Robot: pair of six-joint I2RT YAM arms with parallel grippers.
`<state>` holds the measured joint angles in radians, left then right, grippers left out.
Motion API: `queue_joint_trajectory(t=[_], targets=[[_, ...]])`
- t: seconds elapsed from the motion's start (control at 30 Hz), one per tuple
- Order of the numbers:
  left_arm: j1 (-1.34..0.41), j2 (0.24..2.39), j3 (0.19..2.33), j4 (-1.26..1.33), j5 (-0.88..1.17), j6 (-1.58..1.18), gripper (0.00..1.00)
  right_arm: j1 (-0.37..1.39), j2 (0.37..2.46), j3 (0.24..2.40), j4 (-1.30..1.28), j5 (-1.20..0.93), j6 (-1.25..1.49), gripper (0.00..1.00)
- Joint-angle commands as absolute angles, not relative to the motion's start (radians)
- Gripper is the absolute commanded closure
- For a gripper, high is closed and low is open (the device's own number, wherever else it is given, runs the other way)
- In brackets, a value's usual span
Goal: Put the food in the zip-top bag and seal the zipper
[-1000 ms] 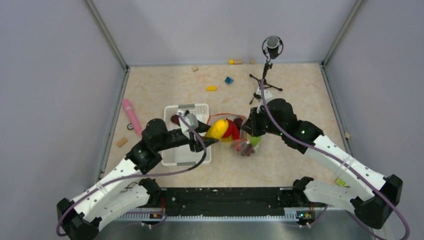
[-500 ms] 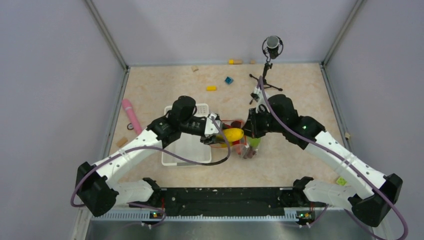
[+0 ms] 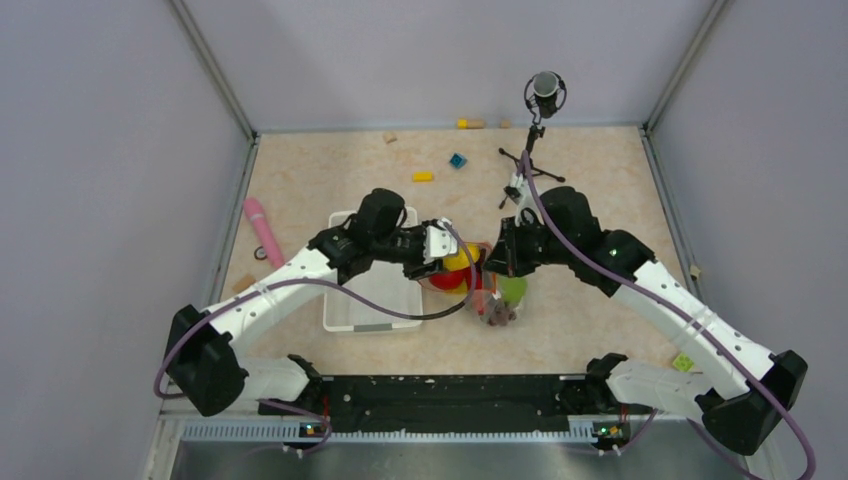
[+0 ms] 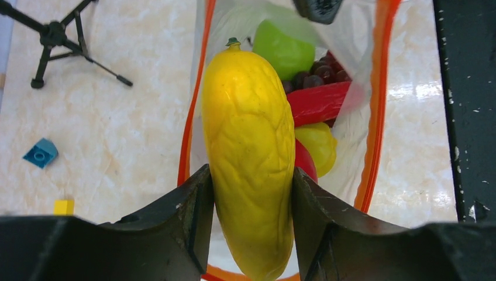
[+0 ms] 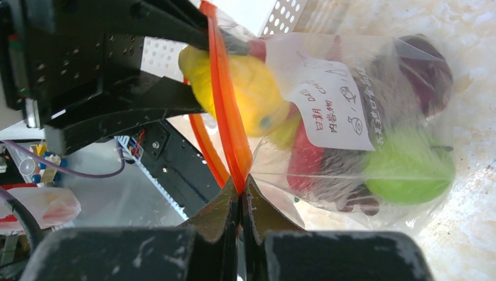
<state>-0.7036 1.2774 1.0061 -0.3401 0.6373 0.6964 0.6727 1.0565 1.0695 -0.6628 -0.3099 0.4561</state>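
Beige marbled table [image 3: 600, 200], grey walls. Left gripper [image 4: 250, 178] clamps long yellow fruit [image 4: 248, 117], fruit tip inside mouth of zip-top bag [image 5: 292, 52]. Right gripper [image 5: 241, 190] pinched closed on zipper [image 5: 225, 117]. Bag just beside white basket [image 3: 365, 300]; contains green fruit [image 5: 409, 167], grapes [image 4: 310, 79], red chili [image 4: 319, 99].

We take this for a test cell in a robotics lab rather than a home or a kitchen. Plain lilac-grey panels [image 3: 120, 150] on metal posts [image 3: 215, 70] box in a marble-patterned tabletop [image 3: 320, 170]. Beyond the right gripper [image 5: 241, 186] a microphone [image 3: 545, 92] stands on a small black tripod [image 3: 530, 165]. Past the left gripper [image 4: 248, 187] loose toy blocks [image 3: 423, 177] lie scattered. Behind both grippers the white arms [image 3: 690, 320] run back to a black rail [image 3: 450, 390], trailing purple cables [image 3: 400, 318], and small lights [image 3: 604, 430] glow along its near edge.
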Motion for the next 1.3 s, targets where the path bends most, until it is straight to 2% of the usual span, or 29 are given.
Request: queue_joint_trajectory(t=[0.0, 0.17, 0.33, 0.6, 0.67, 0.73, 0.77, 0.8, 0.87, 1.1, 1.27], targets=[[-0.715, 1.328, 1.09, -0.379, 0.519, 0.656, 1.0, 0.669, 1.023, 1.141, -0.618, -0.323, 0.46, 1.0], [-0.749, 1.378, 1.145, -0.43, 0.483, 0.656, 1.0, 0.67, 1.029, 1.142, -0.618, -0.302, 0.448, 1.0], [-0.816, 1.423, 1.205, -0.46, 0.431, 0.643, 0.8, 0.67, 1.031, 1.134, -0.608, -0.299, 0.448, 1.0], [-0.874, 1.458, 1.254, -0.476, 0.524, 0.665, 0.8, 0.67, 1.01, 1.097, -0.542, -0.291, 0.476, 1.0], [-0.882, 1.464, 1.26, -0.454, 0.5, 0.639, 0.7, 0.671, 1.0, 1.083, -0.525, -0.291, 0.488, 1.0], [-0.884, 1.473, 1.266, -0.439, 0.49, 0.618, 0.55, 0.669, 0.99, 1.068, -0.509, -0.289, 0.494, 1.0], [-0.884, 1.475, 1.268, -0.43, 0.489, 0.606, 0.32, 0.669, 0.988, 1.064, -0.504, -0.284, 0.493, 1.0], [-0.885, 1.475, 1.268, -0.421, 0.492, 0.594, 0.14, 0.669, 0.988, 1.062, -0.502, -0.279, 0.494, 1.0], [-0.885, 1.469, 1.266, -0.408, 0.499, 0.579, 0.03, 0.669, 0.989, 1.06, -0.503, -0.271, 0.495, 1.0], [-0.885, 1.358, 1.166, -0.271, 0.466, 0.495, 0.02, 0.667, 0.987, 1.054, -0.504, -0.244, 0.49, 1.0], [-0.885, 1.212, 1.037, -0.104, 0.369, 0.376, 0.02, 0.663, 0.977, 1.04, -0.504, -0.225, 0.49, 1.0]])
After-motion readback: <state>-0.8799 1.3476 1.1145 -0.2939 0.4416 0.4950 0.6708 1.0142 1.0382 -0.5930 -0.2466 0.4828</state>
